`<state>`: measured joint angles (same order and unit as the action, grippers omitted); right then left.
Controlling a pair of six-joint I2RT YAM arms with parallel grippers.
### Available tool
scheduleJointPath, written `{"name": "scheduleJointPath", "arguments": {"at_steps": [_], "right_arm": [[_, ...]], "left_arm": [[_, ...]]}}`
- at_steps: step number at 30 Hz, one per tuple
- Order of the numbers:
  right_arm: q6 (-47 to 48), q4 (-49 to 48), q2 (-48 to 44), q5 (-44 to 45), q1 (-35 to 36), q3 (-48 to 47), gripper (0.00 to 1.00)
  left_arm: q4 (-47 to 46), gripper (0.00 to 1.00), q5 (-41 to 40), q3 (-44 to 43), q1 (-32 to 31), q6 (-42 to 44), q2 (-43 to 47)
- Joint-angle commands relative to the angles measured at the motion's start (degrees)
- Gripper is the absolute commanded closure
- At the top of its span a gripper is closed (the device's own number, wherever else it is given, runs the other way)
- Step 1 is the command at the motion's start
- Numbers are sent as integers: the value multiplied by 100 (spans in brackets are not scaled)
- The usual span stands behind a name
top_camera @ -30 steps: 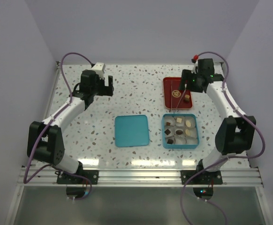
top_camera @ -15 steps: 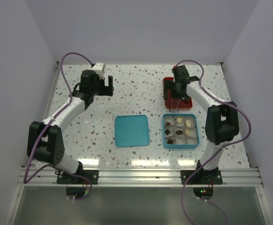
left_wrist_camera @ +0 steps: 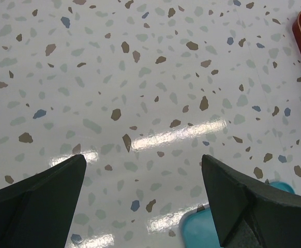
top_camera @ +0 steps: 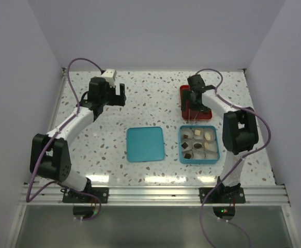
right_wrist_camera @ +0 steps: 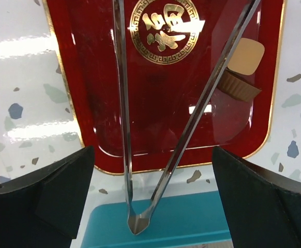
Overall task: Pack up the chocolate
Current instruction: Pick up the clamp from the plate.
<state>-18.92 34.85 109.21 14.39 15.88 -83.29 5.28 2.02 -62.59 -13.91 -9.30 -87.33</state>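
Observation:
Several chocolate pieces (top_camera: pixel 185 146), dark, light brown and cream, sit in paper cups inside the teal box (top_camera: pixel 215 150). One light brown chocolate (right_wrist_camera: pixel 242 72) with a cream top lies on the red tray (right_wrist_camera: pixel 88 77). My right gripper (right_wrist_camera: pixel 153 170) hangs open over the tray's near edge (top_camera: pixel 196 107). Metal tongs (right_wrist_camera: pixel 192 124) lie loose between its fingers, their joint end resting on the box rim and their arms reaching up over the tray. My left gripper (left_wrist_camera: pixel 144 160) stands open over bare table at the back left (top_camera: pixel 120 95), with nothing in it.
The teal lid (top_camera: pixel 145 143) lies flat left of the box; its corner (left_wrist_camera: pixel 207 230) shows in the left wrist view. The tray's gold emblem (right_wrist_camera: pixel 164 23) is between the tong arms. White walls close in the speckled table (top_camera: pixel 150 98).
The right gripper swung left from the tray's right side to over the tray, and its jaws widened. The tongs now lie free on tray and box. The left arm has not moved.

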Motion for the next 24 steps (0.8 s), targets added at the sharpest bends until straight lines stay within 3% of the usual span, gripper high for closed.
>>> {"name": "scheduleJointPath", "arguments": {"at_steps": [1,10,13,18,24], "right_arm": [[-165,-224,302,222,38,-363,2],[-156,-128,768,608,38,-689,7],[-104,-136,786,696,38,-628,14],[2,-189,769,767,38,-505,32],[37,-295,830,723,47,-337,34]], "left_arm": [[-123,0,123,-140,-24,7,85],[-132,0,141,-131,-24,16,76],[-132,0,106,-131,-24,33,93],[-141,0,141,-122,-24,34,93],[-132,0,132,-113,-24,51,155]]}}
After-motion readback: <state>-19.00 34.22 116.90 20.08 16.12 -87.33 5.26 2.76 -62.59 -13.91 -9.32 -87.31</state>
